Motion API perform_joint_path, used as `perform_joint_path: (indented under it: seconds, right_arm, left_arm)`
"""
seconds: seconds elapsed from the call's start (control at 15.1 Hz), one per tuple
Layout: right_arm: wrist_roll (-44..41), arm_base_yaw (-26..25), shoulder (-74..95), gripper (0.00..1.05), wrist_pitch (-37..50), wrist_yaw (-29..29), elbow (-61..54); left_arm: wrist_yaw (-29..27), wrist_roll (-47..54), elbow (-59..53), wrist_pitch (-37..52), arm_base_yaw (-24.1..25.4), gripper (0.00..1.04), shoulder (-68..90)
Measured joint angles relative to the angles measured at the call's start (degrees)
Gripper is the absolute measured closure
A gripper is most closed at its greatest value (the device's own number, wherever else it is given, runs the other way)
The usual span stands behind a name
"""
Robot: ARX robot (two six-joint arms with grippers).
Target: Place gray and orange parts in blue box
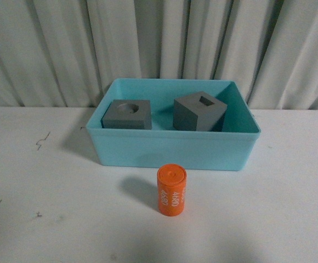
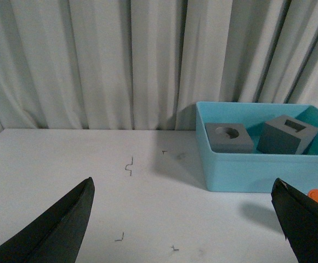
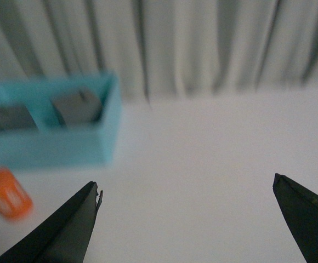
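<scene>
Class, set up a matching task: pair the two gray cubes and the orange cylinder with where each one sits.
Things: 1 round-recess cube; 2 square-recess cube; 3 orange cylinder.
Places: A on the table, in front of the blue box; B in the box, right side; C in the box, left side.
Pairs: 1-C; 2-B; 3-A.

The light blue box (image 1: 172, 150) is open-topped with a rimmed edge, and both gray cubes are in it. The round-recess cube (image 1: 127, 115) sits flat on the left, and the square-recess cube (image 1: 199, 111) sits to its right, turned corner-forward, with a gap between them. The orange cylinder (image 1: 171, 190) with white print stands upright outside, just in front of the box's front wall.
</scene>
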Motion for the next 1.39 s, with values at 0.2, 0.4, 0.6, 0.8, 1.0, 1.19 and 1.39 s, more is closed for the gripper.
perform_joint_path:
  seconds: [0.2,0.4,0.6,0.8,1.0,1.19,1.39]
  right_arm:
    - [-3.1,-22.6,34.2,0.06,10.1,-18.9,12.9]
    - [-23.9,-26.8,60.0,0.06,4.4,-40.6,26.8]
    - [-43.8,-19.3,72.9,0.06,-9.2,-46.1,33.3]
    - [-51.5,-8.5,82.3,0.06,-2.9,-43.9,38.4]
    - [-49.4,1.7,91.6,0.06,2.4,-41.7,43.1]
    - [-44.9,8.8,96.5,0.06,7.3,-39.8,46.0]
    - [-41.7,12.9,100.5,0.06,11.9,-36.8,47.0]
  left_arm:
    - [0.0,0.0,0.0,0.0,0.0,0.07,0.0]
    - [0.1,0.0,0.0,0.0,0.0,0.07,0.0]
    - [0.0,0.0,0.0,0.0,0.0,0.07,0.0]
    - [0.0,0.0,0.0,0.0,0.0,0.07,0.0]
    - [0.0,0.0,0.0,0.0,0.0,0.07,0.0]
    - [0.0,0.0,0.0,0.0,0.0,0.07,0.0]
    - [0.0,0.0,0.0,0.0,0.0,0.07,0.0]
